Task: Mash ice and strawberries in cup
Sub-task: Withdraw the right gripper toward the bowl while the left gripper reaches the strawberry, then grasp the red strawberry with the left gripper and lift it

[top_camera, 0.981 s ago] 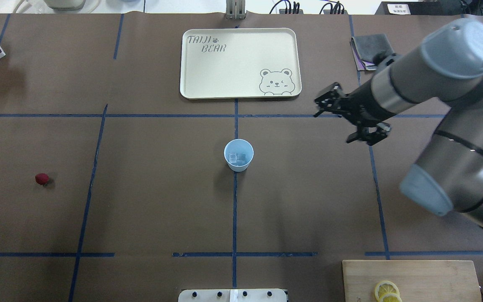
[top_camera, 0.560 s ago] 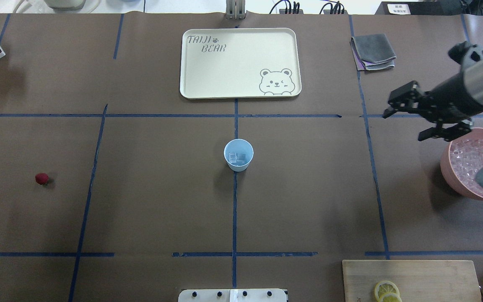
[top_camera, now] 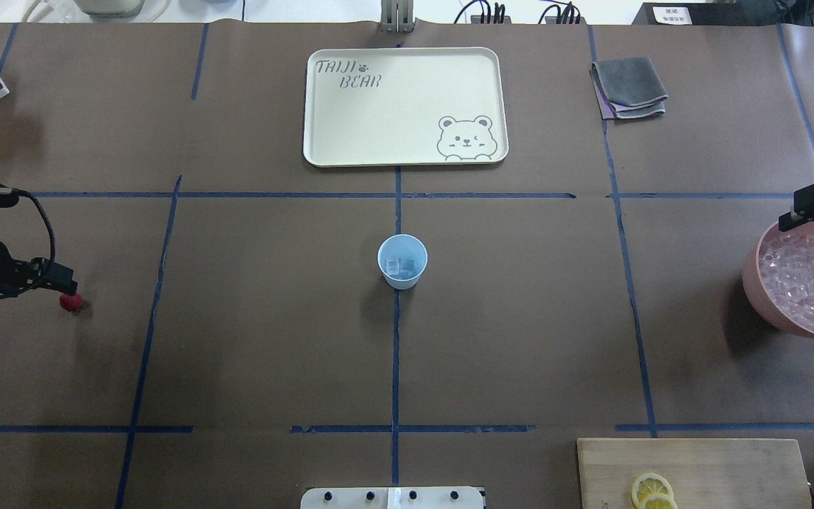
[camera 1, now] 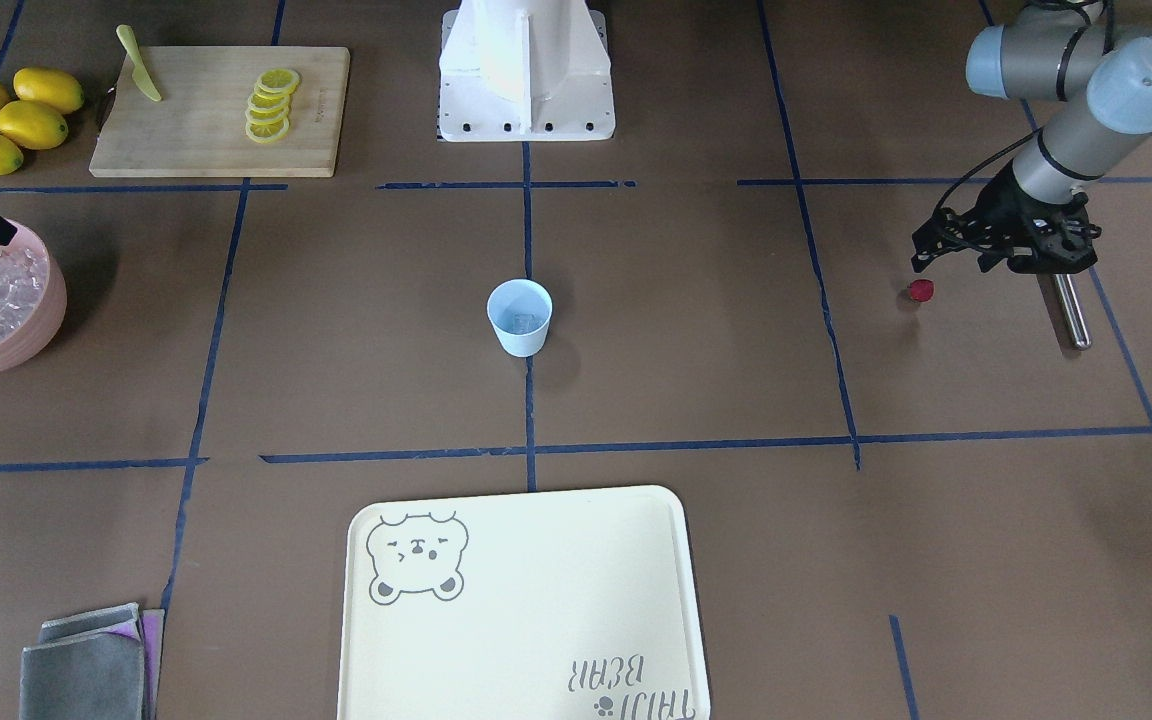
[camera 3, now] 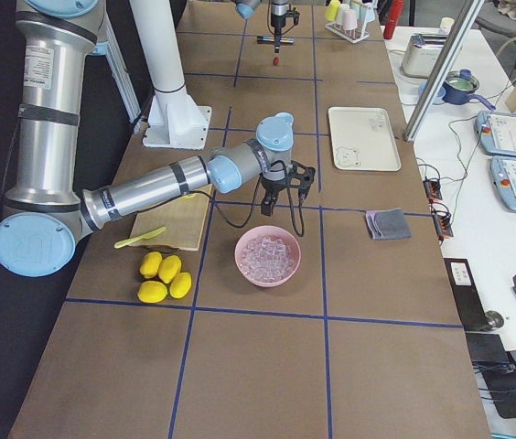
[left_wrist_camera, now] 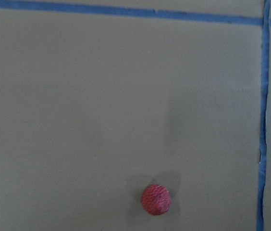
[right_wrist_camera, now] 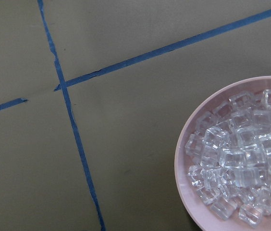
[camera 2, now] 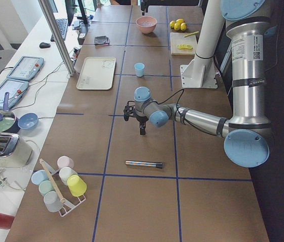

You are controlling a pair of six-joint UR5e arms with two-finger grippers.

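The pale blue cup (top_camera: 402,261) stands at the table's centre with a few ice cubes (top_camera: 401,266) inside. One small red strawberry (top_camera: 71,302) lies far left on the table and shows low in the left wrist view (left_wrist_camera: 156,199). My left gripper (camera 1: 951,262) hovers above and beside it, open and holding nothing. Its fingertip (top_camera: 66,288) is still well above the fruit. My right gripper (top_camera: 813,237) hangs open and holding nothing over the near rim of the pink bowl (top_camera: 753,283), which is full of ice (right_wrist_camera: 241,163).
A cream bear tray (top_camera: 393,106) lies beyond the cup, a grey cloth (top_camera: 628,86) to its right. A metal rod (camera 1: 1071,310) lies just past the strawberry. A cutting board (top_camera: 689,466) with lemon slices and whole lemons (camera 1: 6,115) sit near the robot's right.
My right arm pulled back rightward from near the centre to over the pink bowl. My left gripper came into view from the left edge and now hangs by the strawberry.
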